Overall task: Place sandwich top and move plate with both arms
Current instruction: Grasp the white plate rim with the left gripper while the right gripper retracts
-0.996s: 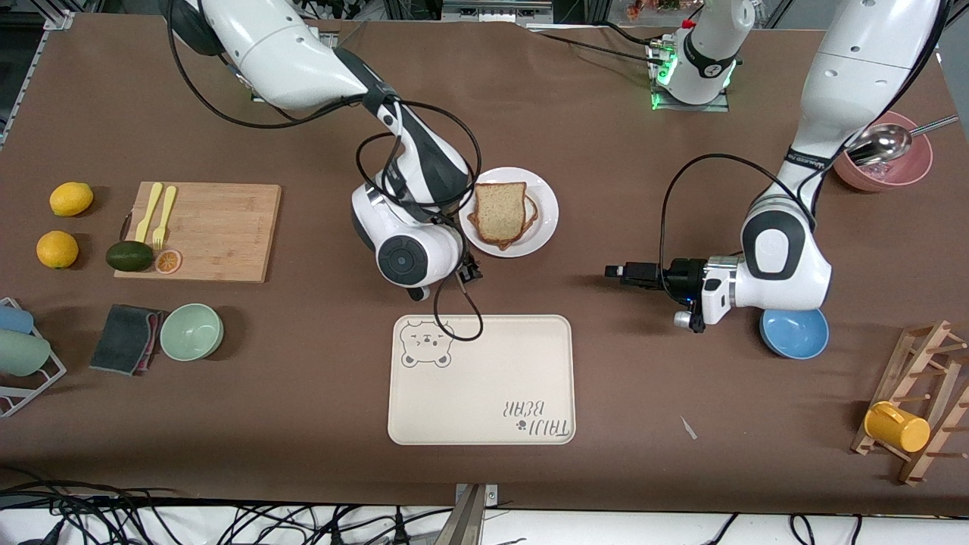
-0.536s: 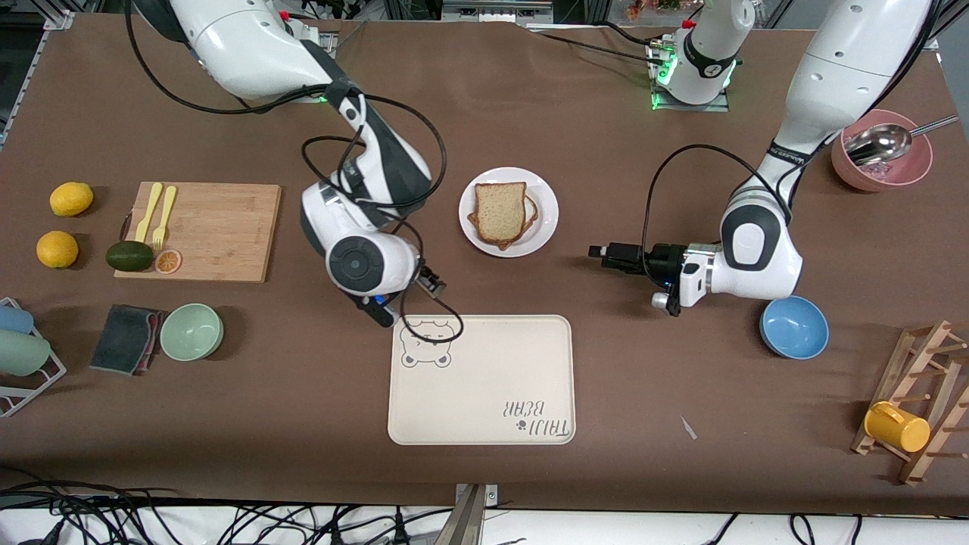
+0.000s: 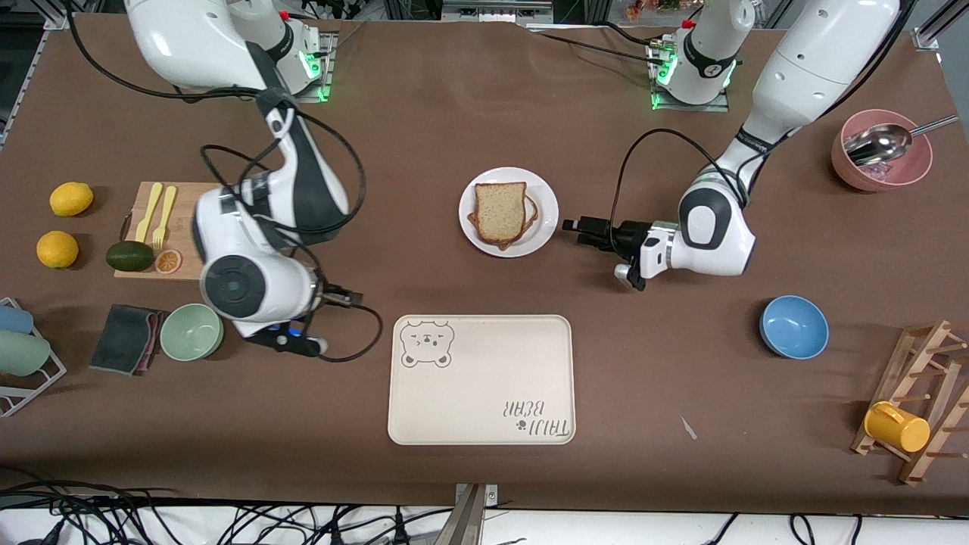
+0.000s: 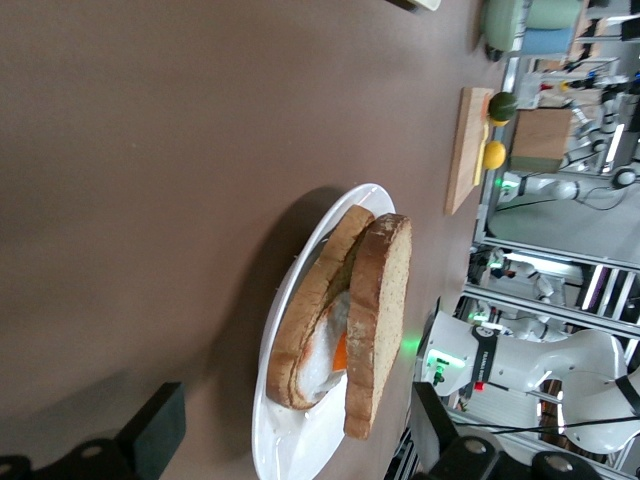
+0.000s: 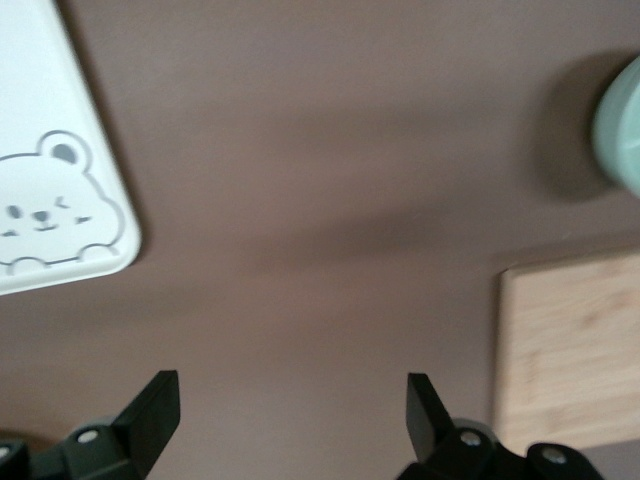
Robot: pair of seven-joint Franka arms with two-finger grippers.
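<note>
The white plate [image 3: 546,201] sits mid-table, farther from the front camera than the tray. On it the sandwich top [image 3: 500,210], a brown speckled slice, lies on the egg-bearing slice. In the left wrist view the sandwich top [image 4: 378,320] leans on the egg slice [image 4: 308,330] on the plate [image 4: 262,440]. My left gripper [image 3: 569,225] is open, low at the plate's rim toward the left arm's end; in its own view the left gripper [image 4: 297,440] has its fingers still short of the rim. My right gripper [image 3: 339,295] is open and empty over bare table beside the tray; the right wrist view shows it [image 5: 290,420] the same.
A cream bear tray [image 3: 484,378] lies nearer the camera than the plate. A cutting board [image 3: 185,242] with cutlery, avocado and lemons, and a green bowl [image 3: 191,331], are at the right arm's end. A blue bowl [image 3: 793,327], pink bowl [image 3: 882,163] and mug rack are at the left arm's end.
My right arm swung away from the plate toward the green bowl and cutting board. My left gripper moved across the table up to the plate's rim.
</note>
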